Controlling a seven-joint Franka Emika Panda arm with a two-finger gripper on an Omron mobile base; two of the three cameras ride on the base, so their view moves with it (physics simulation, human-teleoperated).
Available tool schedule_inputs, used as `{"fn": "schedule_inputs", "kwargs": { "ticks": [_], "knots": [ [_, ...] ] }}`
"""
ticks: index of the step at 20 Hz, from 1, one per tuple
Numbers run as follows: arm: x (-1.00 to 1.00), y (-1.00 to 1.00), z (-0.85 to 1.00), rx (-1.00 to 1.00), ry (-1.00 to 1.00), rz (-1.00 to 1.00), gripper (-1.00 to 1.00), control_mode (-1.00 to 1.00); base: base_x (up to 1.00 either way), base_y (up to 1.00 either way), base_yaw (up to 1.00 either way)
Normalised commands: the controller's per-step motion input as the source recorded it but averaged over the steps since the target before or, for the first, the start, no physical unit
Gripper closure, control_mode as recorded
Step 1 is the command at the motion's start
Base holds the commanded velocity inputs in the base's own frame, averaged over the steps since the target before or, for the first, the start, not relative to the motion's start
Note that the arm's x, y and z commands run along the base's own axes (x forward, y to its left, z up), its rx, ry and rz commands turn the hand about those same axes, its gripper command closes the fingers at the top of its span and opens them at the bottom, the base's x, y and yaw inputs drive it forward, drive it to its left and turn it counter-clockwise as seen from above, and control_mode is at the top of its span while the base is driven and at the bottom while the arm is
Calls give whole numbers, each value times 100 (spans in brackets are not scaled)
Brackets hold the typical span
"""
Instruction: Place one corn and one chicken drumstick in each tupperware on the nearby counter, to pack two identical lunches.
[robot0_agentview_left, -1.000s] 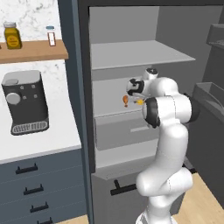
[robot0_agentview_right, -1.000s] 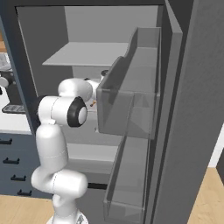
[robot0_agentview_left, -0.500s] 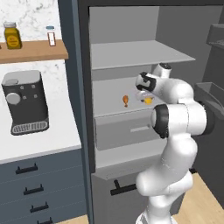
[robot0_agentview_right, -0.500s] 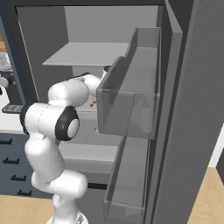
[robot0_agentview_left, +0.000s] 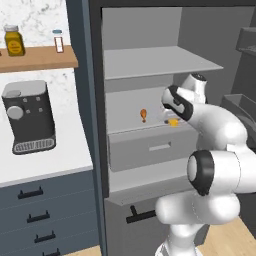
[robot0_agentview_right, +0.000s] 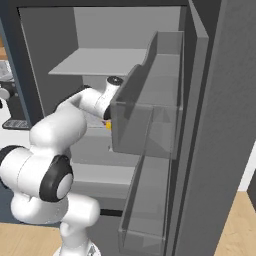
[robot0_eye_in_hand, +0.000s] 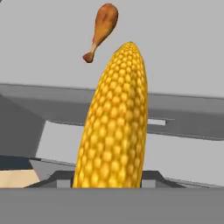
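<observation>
My gripper (robot0_agentview_left: 169, 119) reaches into the open fridge, over its middle shelf, and is shut on a yellow corn (robot0_agentview_left: 173, 122). In the hand view the corn (robot0_eye_in_hand: 116, 127) rises from the bottom edge between my fingertips. A reddish-brown chicken drumstick (robot0_agentview_left: 143, 115) lies on the same shelf to the left of the gripper; in the hand view the drumstick (robot0_eye_in_hand: 103, 27) sits beyond the cob's tip. From the right base view the corn (robot0_agentview_right: 108, 125) peeks out beside the door bin. The white counter (robot0_agentview_left: 55, 160) lies left of the fridge. The tupperware is out of view.
A dark coffee machine (robot0_agentview_left: 27, 116) stands on the counter, under a wooden shelf (robot0_agentview_left: 40, 57) with a jar and a small bottle. A grey fridge drawer (robot0_agentview_left: 150, 147) sits below the shelf. The open fridge door (robot0_agentview_right: 150, 115) with its bins stands close on the right.
My arm's elbow has dropped and moved back. The hand has shifted a little to the right over the shelf with the corn. The drumstick has not moved.
</observation>
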Motion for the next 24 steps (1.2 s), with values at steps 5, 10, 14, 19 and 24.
{"fn": "schedule_inputs", "kwargs": {
  "ticks": [5, 10, 14, 19, 24],
  "knots": [
    [-97, 52, 1, -4, 5, -15, 100, -100, 0, 0, 0],
    [-90, 45, 14, 0, 0, -22, 100, -100, 0, 0, 0],
    [-100, 3, 33, 0, -2, -22, 100, -100, 0, 0, 0],
    [-94, 0, 31, 2, -4, -14, 100, -100, 0, 0, 0],
    [-24, 0, 16, 0, -2, -3, 100, 100, -11, 2, 1]
  ]
}}
